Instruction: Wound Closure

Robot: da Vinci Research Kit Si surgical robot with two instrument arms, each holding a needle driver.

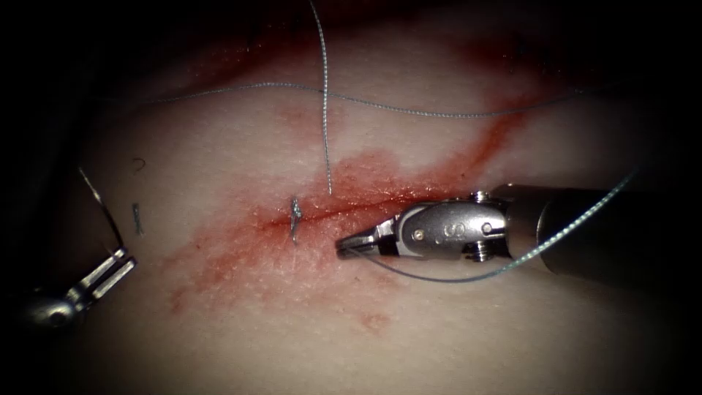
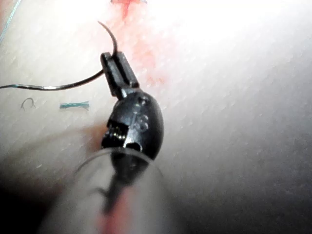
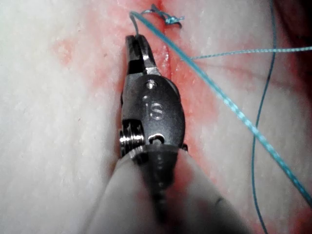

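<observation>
The tissue (image 1: 439,329) carries a cut (image 1: 365,205) ringed by red fluid (image 1: 241,256), with one stitch knot (image 1: 295,214) across it. The right claw (image 1: 349,245) lies just right of that knot, closed on the thread (image 1: 453,274) at its tip. The left claw (image 1: 121,265), well off to the cut's left, grips the needle (image 2: 73,86) near mid-curve, clear of the tissue. I judge a stitch is between bites; placing another would call for the needle at the cut's edge.

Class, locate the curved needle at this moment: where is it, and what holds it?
The needle is out of the tissue, far left of the cut in the endoscope view, held near mid-curve by the left tool, beside a cut end of thread.
</observation>
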